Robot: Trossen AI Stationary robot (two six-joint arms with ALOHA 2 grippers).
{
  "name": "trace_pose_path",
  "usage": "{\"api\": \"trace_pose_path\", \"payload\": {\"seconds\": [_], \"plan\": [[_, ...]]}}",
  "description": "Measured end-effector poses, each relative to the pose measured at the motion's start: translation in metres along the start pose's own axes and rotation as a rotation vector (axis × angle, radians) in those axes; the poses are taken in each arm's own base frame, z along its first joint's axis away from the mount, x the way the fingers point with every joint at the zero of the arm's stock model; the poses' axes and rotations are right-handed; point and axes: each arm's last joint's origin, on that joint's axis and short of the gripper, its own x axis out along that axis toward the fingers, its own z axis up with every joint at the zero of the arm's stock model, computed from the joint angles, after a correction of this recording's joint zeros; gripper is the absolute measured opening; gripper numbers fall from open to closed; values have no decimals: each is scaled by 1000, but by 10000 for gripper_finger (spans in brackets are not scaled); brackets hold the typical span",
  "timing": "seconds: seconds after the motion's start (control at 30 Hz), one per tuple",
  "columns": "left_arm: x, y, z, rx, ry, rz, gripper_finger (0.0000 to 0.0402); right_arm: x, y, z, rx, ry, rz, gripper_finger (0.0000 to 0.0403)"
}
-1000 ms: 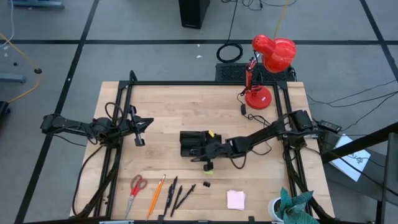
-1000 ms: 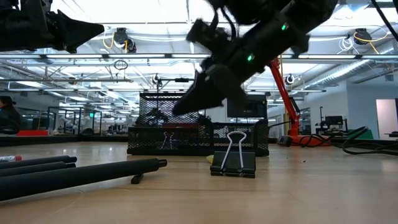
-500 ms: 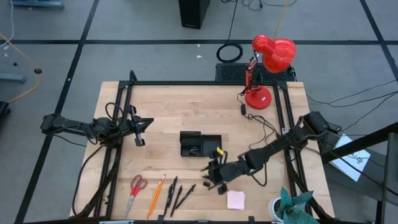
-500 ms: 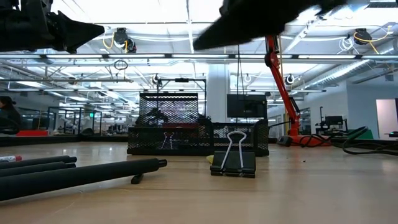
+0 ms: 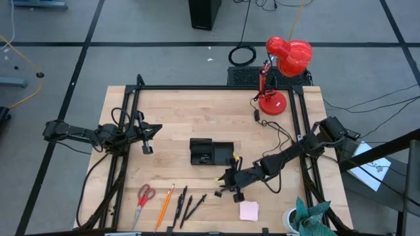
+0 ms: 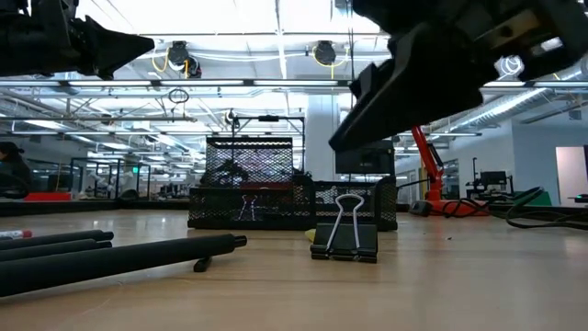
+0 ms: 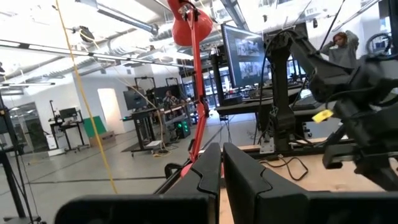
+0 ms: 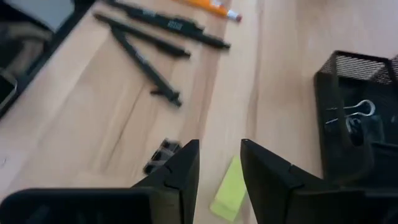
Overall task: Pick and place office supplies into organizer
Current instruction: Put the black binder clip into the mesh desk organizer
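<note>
The black mesh organizer (image 5: 211, 151) stands mid-table with a binder clip (image 8: 354, 112) inside it. My right gripper (image 8: 219, 149) hovers open just near of it, above the table. The small yellow-green piece (image 8: 229, 190) lies on the wood under the gap between its fingers, untouched. A black clip (image 8: 161, 155) stands upright beside that piece. Red-handled scissors (image 5: 143, 198), an orange pencil (image 5: 164, 204) and black pens (image 5: 184, 204) lie along the near edge. The pink note pad (image 5: 249, 210) lies near right. My left gripper (image 5: 147, 139) waits shut at the left.
A red desk lamp (image 5: 279, 75) stands at the far right corner, and its cable runs along the right side. A black frame rail borders the table. Bare wood lies between the organizer and the supplies at the near edge.
My right gripper has left the organizer's near side and swung toward the table's near edge and slightly right, turning as it went. It now hangs over the yellow-green piece. The supplies on the table have stayed where they were.
</note>
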Motion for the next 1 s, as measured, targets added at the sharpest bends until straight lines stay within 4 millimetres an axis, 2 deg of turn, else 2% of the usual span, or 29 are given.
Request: {"api": "trace_pose_path", "payload": {"seconds": [0.23, 0.37, 0.5, 0.6, 0.83, 1.0], "plan": [[0, 0, 0, 0, 0, 0, 26, 0, -6, -7, 136, -118, 108, 112], [0, 0, 0, 0, 0, 0, 26, -2, 3, -15, 158, -111, 132, 112], [0, 0, 0, -1, 0, 1, 26, -4, 9, -14, 205, -134, 154, 112], [0, 0, 0, -1, -1, 1, 26, -1, 17, -20, 216, -119, 118, 114], [0, 0, 0, -3, 0, 1, 26, 7, 22, -31, 232, -100, 54, 171], [0, 0, 0, -2, -1, 1, 26, 9, 18, -31, 252, -109, 46, 208]]}}
